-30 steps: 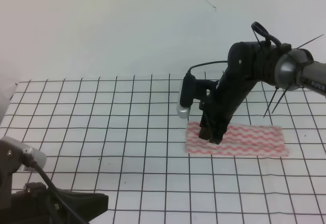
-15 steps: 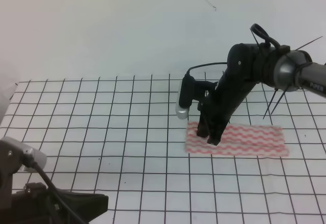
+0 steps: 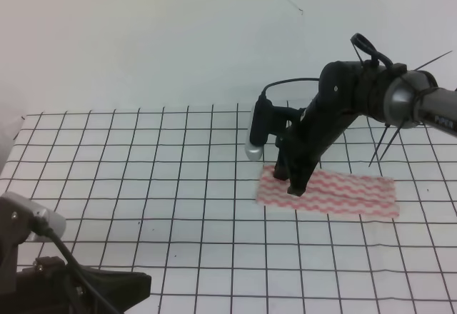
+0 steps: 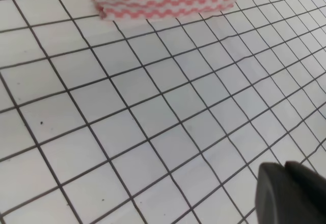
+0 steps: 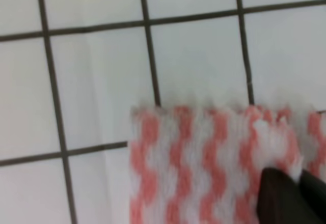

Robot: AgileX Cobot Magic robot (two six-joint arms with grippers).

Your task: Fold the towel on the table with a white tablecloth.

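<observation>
A: The towel (image 3: 335, 193), right of centre on the bench (image 3: 143, 185), has shifted: its left end now rides slightly up with the right gripper (image 3: 294, 185).

B: That gripper is pinching the towel near its back edge, in from the left end, but no new fold has begun. The left gripper (image 4: 290, 193) idles near; its jaw state can't be told.
</observation>
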